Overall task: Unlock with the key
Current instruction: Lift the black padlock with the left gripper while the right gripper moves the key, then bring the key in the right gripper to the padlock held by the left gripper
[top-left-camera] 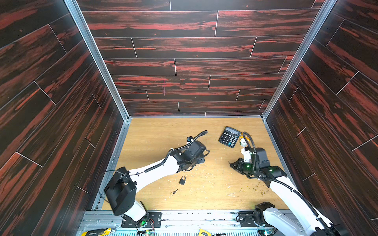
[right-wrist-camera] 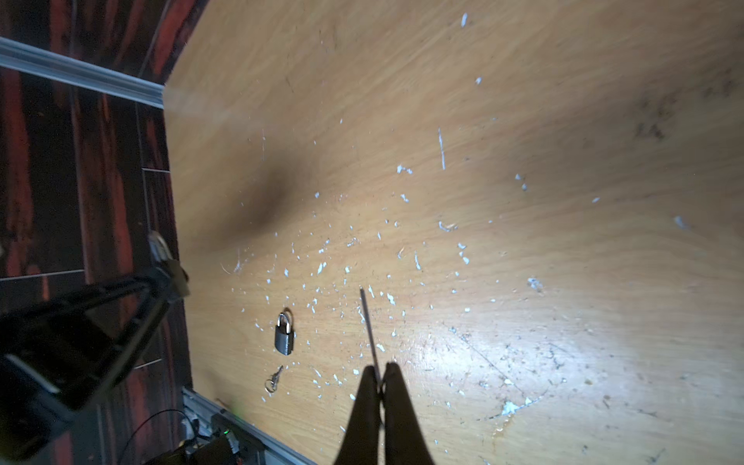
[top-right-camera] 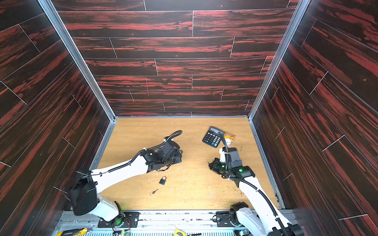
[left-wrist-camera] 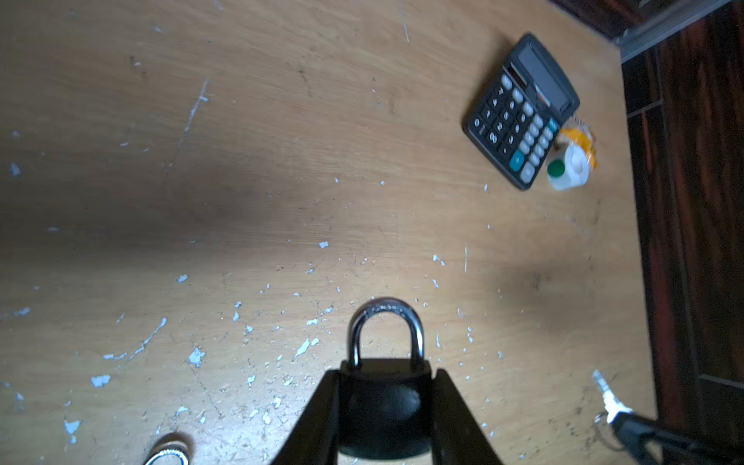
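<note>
My left fingers pinch a black padlock with a shiny loop; its writing is too blurry to read. My right fingers squeeze a thin key.

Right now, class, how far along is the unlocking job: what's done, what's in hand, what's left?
Done: both pieces are lifted. In hand: the left pincer grips a padlock; the right pincer is shut on a key. Left: the key is apart from the padlock, shackle closed, so inserting and turning remain. A second padlock and spare key lie unused.
</note>
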You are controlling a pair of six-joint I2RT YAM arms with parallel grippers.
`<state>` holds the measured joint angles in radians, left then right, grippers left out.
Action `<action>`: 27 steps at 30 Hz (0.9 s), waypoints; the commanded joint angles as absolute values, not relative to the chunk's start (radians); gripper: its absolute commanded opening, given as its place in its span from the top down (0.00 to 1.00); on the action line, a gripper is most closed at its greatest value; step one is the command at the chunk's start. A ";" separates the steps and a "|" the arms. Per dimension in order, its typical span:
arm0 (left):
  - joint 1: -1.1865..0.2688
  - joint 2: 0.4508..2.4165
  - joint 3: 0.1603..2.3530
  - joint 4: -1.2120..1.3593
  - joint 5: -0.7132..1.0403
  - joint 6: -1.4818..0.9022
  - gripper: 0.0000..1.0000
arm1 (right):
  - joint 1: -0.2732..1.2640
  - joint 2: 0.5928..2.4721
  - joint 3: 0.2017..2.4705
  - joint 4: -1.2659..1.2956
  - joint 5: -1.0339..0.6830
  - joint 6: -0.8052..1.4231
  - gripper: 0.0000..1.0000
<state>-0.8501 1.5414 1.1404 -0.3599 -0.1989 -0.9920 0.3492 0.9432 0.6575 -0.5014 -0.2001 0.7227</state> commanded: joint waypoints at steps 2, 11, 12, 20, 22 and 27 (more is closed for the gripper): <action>-0.805 1.480 1.092 -0.285 -0.214 -1.137 1.00 | 0.460 0.964 0.653 -0.475 -0.080 0.826 1.00; -0.749 1.472 1.053 -0.247 -0.172 -1.247 1.00 | 0.711 1.058 0.631 -0.287 0.003 0.966 1.00; -0.747 1.475 1.053 -0.245 -0.168 -1.257 1.00 | 0.736 1.077 0.631 -0.246 0.000 0.976 1.00; -0.738 1.481 1.045 -0.220 -0.114 -1.331 1.00 | 0.848 1.199 0.653 -0.027 0.071 1.011 1.00; -0.739 1.476 1.041 -0.215 -0.112 -1.338 1.00 | 0.848 1.216 0.643 0.035 0.061 1.011 1.00; -0.740 1.473 1.040 -0.234 -0.126 -1.360 1.00 | 0.854 1.236 0.617 0.170 0.070 1.011 1.00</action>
